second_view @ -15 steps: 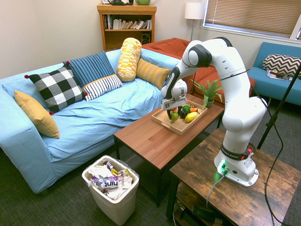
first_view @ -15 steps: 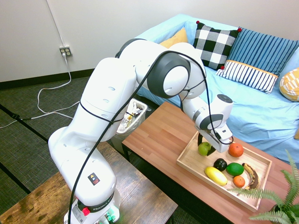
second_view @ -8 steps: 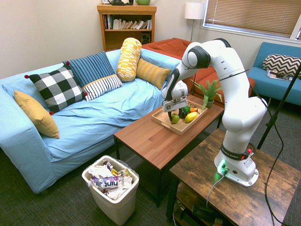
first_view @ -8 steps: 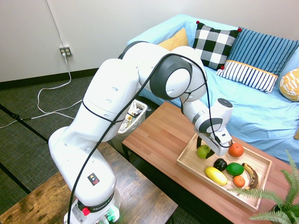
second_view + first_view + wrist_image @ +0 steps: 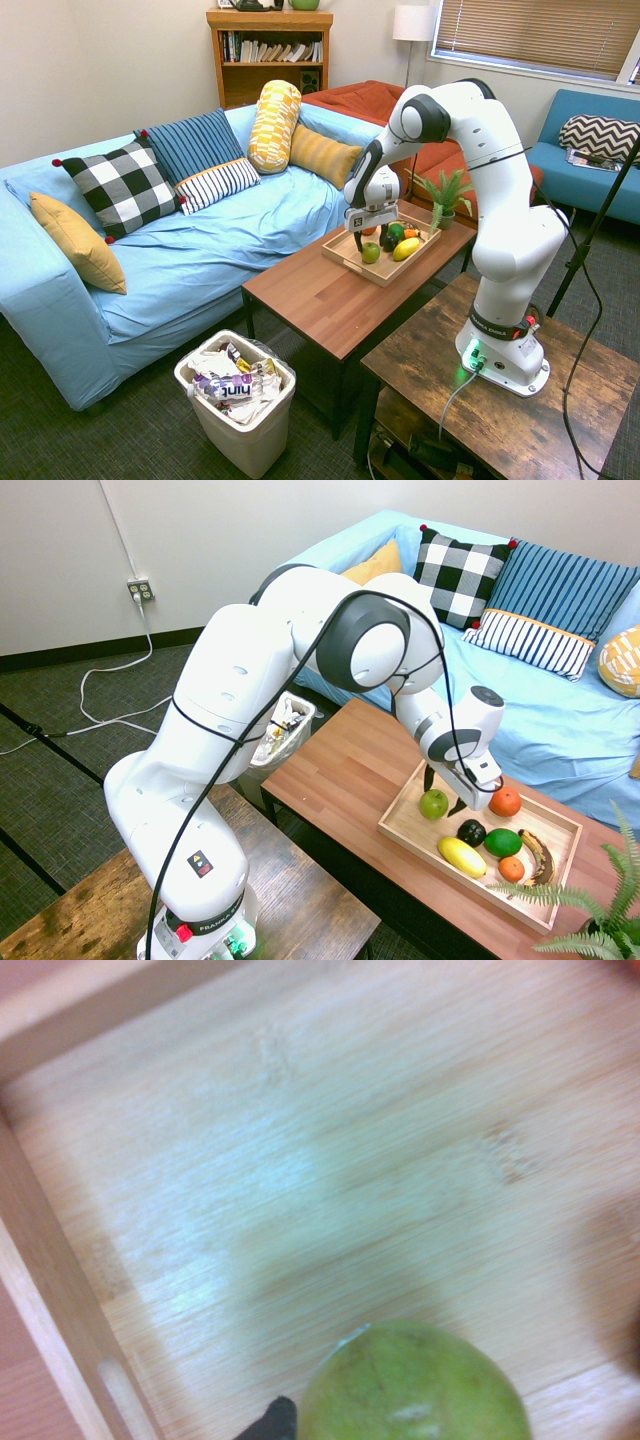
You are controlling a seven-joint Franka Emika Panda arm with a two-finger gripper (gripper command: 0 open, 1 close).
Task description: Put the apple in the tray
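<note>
The white arm's two-finger pincer (image 5: 446, 792) hangs over the near end of the large shallow light-wood tray (image 5: 412, 832), its dark fingers spread apart and holding nothing. The small round yellow-green apple (image 5: 434, 803) sits on the tray floor just beside and below the fingertips; whether a finger touches it cannot be told. In the second exterior view the pincer (image 5: 366, 236) stands just above the apple (image 5: 370, 252), which lies at the tray's (image 5: 345, 257) end nearest the room. The wrist view shows the apple (image 5: 415, 1384) resting on bare pale wood near a corner of the tray (image 5: 45, 1260).

Counted in the tray: one apple, one orange-red round fruit (image 5: 505, 801) by the far rim, one dark, almost black, small round fruit (image 5: 471, 832), one darker green oval fruit (image 5: 502, 842), one long yellow fruit (image 5: 461, 856), one small orange fruit (image 5: 511, 868) and one brown, spotted banana (image 5: 541, 855); seven pieces in all.

The tray rests on one reddish-brown wooden coffee table (image 5: 340, 770). Behind it stands one blue sofa (image 5: 560, 720).
</note>
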